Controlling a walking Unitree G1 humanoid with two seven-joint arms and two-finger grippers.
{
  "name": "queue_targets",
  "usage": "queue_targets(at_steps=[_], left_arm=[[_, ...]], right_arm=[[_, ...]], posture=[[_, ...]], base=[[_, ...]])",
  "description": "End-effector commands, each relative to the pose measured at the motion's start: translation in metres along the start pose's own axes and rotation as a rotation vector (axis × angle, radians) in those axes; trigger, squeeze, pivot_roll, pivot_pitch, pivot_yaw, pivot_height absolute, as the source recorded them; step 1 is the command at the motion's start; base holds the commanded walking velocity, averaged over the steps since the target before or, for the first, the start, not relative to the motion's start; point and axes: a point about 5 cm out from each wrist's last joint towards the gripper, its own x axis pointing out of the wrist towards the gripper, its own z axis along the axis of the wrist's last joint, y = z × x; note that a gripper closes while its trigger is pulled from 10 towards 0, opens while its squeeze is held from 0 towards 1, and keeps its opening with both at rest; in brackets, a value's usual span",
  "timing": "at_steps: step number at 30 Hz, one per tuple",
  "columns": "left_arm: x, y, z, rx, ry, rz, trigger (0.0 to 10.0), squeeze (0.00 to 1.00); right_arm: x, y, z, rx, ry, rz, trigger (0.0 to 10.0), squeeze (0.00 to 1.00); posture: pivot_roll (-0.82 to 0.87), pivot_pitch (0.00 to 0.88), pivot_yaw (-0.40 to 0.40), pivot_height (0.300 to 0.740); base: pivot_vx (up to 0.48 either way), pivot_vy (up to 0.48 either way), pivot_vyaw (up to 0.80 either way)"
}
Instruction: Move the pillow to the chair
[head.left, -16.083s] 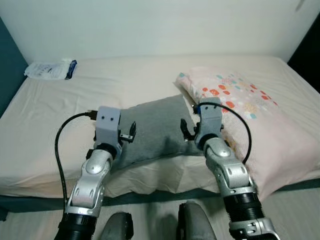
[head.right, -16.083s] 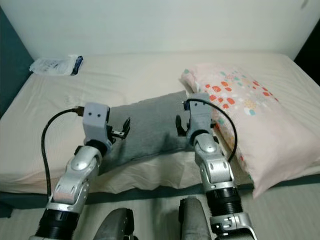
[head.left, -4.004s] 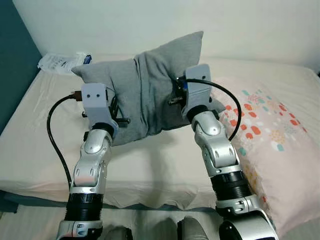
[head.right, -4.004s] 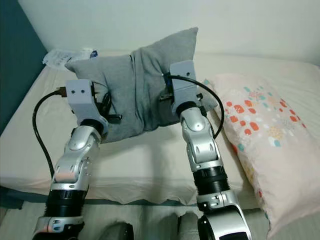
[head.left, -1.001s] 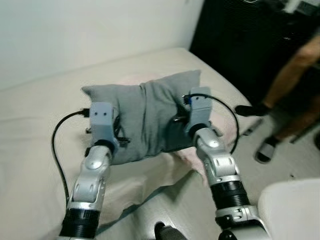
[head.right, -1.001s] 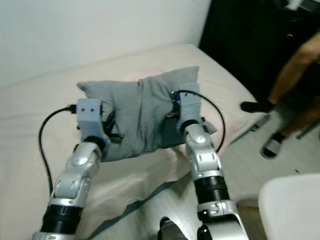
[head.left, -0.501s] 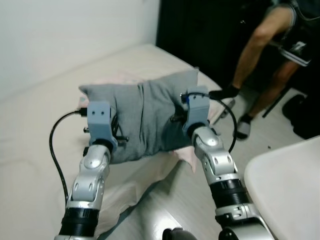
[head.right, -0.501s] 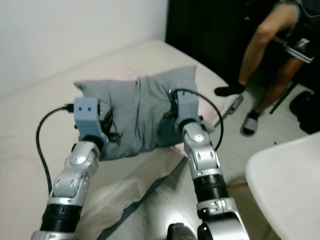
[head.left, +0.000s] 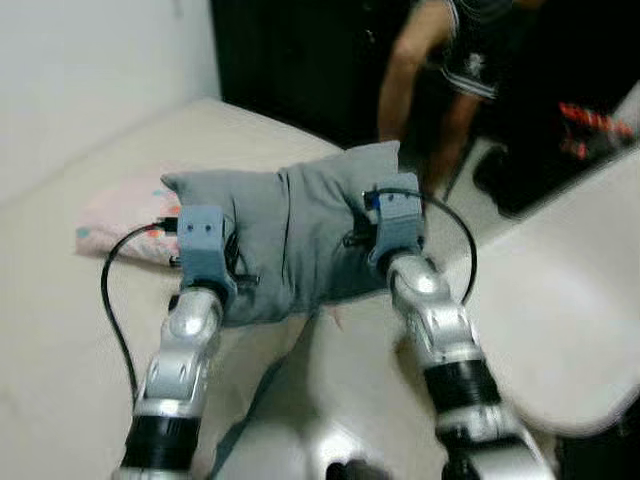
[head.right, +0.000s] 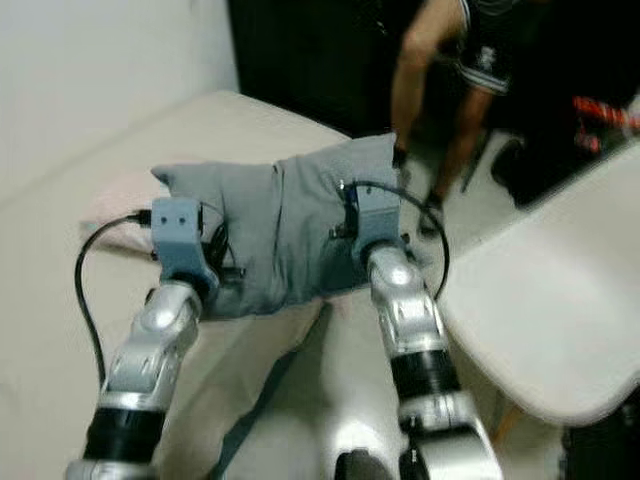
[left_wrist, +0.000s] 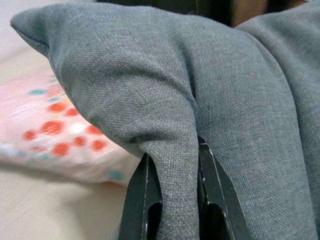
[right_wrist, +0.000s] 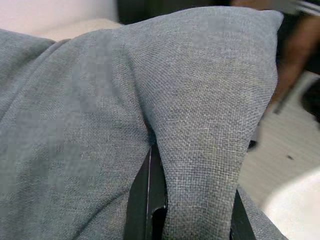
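Nearest the camera, two silver arms raised side by side, cables looping from the grey wrist housings. Between them, held up in the air, the grey pillow (head.left: 290, 235), bunched and creased down its middle. Left gripper (left_wrist: 172, 200) clamped on a fold at the pillow's left end, black fingers (left_wrist: 142, 200) pinching the cloth from both sides (fabric draped right over the tips in the left wrist view). Right gripper (right_wrist: 192, 200) likewise closed on a thick fold at the pillow's right end, one black finger (right_wrist: 145, 200) plain against the weave, the other mostly buried under cloth. Pillow clear of everything below, hanging above the edge of the cream bed (head.left: 60, 330) and a strip of pale floor (head.right: 350, 400). To the robot's right, close beside the right forearm, the white chair (head.left: 560, 320), its smooth curved seat tilted across the frame and blurred; pillow not on it, just left of its near rim. Behind the left arm, lying on the mattress, a pink floral pillow (head.left: 125, 215) with red and teal dots, also seen past the grey corner in the left wrist view. Farthest back, a dark doorway area with a person (head.right: 440, 70), bare legs and dark shorts, details smeared by blur.
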Motion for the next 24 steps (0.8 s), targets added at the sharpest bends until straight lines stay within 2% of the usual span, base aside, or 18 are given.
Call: queue_targets(at_steps=[1, 6, 15, 24], left_arm=[[-0.0029, -0.0117, 0.0024, 0.038, -0.018, -0.067, 10.0, 0.00], [-0.0051, -0.0099, -0.0018, 0.026, -0.006, -0.070, 10.0, 0.00], [-0.0021, -0.0118, 0.0001, 0.005, 0.001, -0.068, 10.0, 0.00], [-0.0013, -0.0144, 0.0015, 0.017, -0.008, -0.082, 10.0, 0.00]], right_arm=[[0.0002, 0.0084, 0.0101, 0.014, -0.054, 0.024, 10.0, 0.00], [-0.0021, 0.0080, 0.0067, 0.034, -0.047, -0.003, 10.0, 0.00], [-0.0023, 0.0070, 0.0076, 0.016, -0.050, -0.005, 10.0, 0.00], [-0.0014, 0.0102, 0.0097, 0.043, -0.066, 0.013, 10.0, 0.00]], posture=[[0.02, 0.140, 0.001, 0.740], [0.02, 0.143, 0.013, 0.740], [0.02, 0.139, 0.011, 0.740], [0.02, 0.138, 0.010, 0.740]], base=[[0.000, 0.000, -0.80], [0.000, 0.000, -0.80], [0.000, 0.000, -0.80], [0.000, 0.000, -0.80]])
